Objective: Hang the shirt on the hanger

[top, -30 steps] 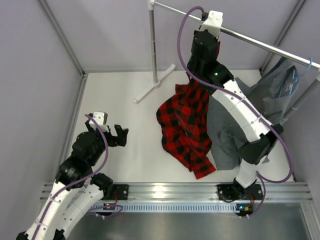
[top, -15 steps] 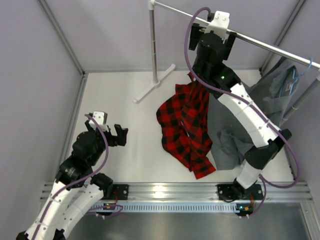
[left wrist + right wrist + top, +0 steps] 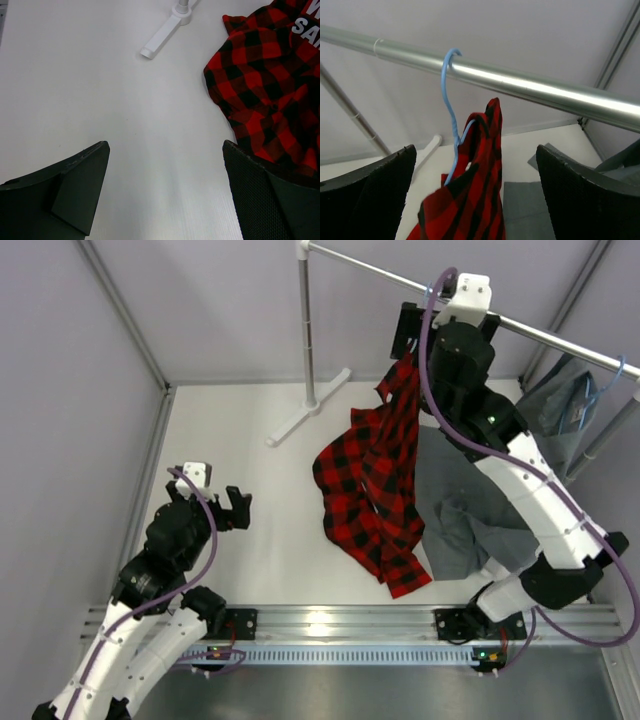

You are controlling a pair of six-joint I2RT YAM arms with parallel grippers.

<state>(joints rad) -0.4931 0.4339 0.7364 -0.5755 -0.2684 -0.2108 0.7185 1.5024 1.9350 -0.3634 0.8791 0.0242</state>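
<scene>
The hanger (image 3: 446, 97) hooks over the rail (image 3: 545, 92) above the bench's far edge. The shirt (image 3: 375, 490) is bunched at its neck (only the hook and a short run of blue wire show), and the rest trails down onto the bench just beside the grey garment (image 3: 455, 510) towards the right edge. The right gripper (image 3: 476, 149) hovers by the hook, jaws wide, holding nothing. The left gripper (image 3: 165, 145) sits near the left edge, jaws wide and empty, well apart from the shirt.
</scene>
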